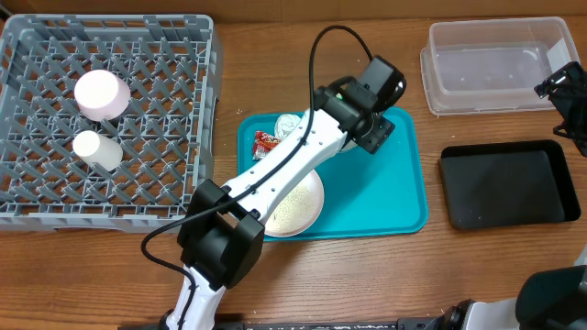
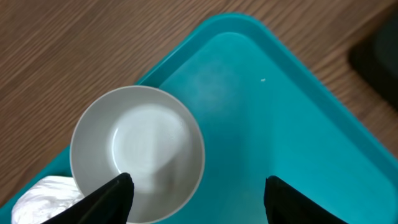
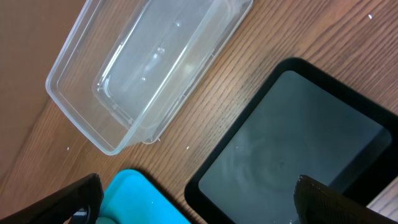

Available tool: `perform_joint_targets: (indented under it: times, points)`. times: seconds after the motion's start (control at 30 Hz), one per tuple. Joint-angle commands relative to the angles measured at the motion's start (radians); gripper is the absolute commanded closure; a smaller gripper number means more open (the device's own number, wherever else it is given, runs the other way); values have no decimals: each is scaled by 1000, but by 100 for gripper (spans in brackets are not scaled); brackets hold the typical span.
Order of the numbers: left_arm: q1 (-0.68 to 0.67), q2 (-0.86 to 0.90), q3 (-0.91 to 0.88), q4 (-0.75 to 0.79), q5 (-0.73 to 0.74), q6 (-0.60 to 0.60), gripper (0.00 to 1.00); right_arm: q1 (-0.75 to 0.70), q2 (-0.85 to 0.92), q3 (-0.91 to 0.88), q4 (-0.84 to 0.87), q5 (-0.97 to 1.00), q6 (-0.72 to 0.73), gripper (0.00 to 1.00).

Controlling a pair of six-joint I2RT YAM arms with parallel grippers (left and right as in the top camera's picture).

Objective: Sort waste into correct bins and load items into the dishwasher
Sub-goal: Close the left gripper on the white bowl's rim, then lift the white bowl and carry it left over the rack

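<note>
On the teal tray point(image 2: 280, 106) lies a small round white bowl point(image 2: 137, 143), with a crumpled white tissue point(image 2: 40, 199) beside it. My left gripper point(image 2: 199, 190) hovers open over the bowl's near right rim: one fingertip point(image 2: 115, 196) is above the bowl, the other above bare tray. From overhead, the left gripper point(image 1: 358, 137) hides that bowl. The red wrapper point(image 1: 267, 142), the tissue point(image 1: 292, 124) and a large plate point(image 1: 298, 206) with rice-like crumbs lie on the tray. My right gripper point(image 3: 198, 186) is open and empty above the clear tub point(image 3: 149, 68) and black tray point(image 3: 298, 137).
The grey dish rack point(image 1: 165, 110) fills the left of the table and holds a round whitish bowl point(image 1: 101, 93) and a small cup point(image 1: 96, 149). The clear tub point(image 1: 495, 64) and black tray point(image 1: 509, 183) sit at the right. The right gripper point(image 1: 561, 87) is at the right edge.
</note>
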Motion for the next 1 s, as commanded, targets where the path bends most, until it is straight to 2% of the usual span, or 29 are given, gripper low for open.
perform_joint_targets:
  times: [0.0,0.23,0.47,0.6,0.67,0.73,0.8,0.83,0.97]
  points:
    - [7,10,-53,36,-91,-14,33,-1,-2,13,3,0,0,0]
    - [6,53,-84,50,67,66,33,-1,-2,13,3,0,0,0]
    - [4,121,-84,42,94,60,34,-1,-2,13,3,0,0,0]
    - [3,148,-84,31,135,60,39,-1,-2,13,3,0,0,1]
    - [3,156,-84,23,138,53,47,-1,-2,13,3,0,0,0]
    - [4,159,-84,16,138,51,62,-1,-2,13,3,0,0,0]
    - [4,158,-80,15,137,14,86,-1,-2,13,3,0,0,0]
    - [4,157,-72,11,137,-11,94,-1,-2,13,3,0,0,0]
    - [9,141,-3,-31,136,-97,96,-1,-2,13,3,0,0,1]
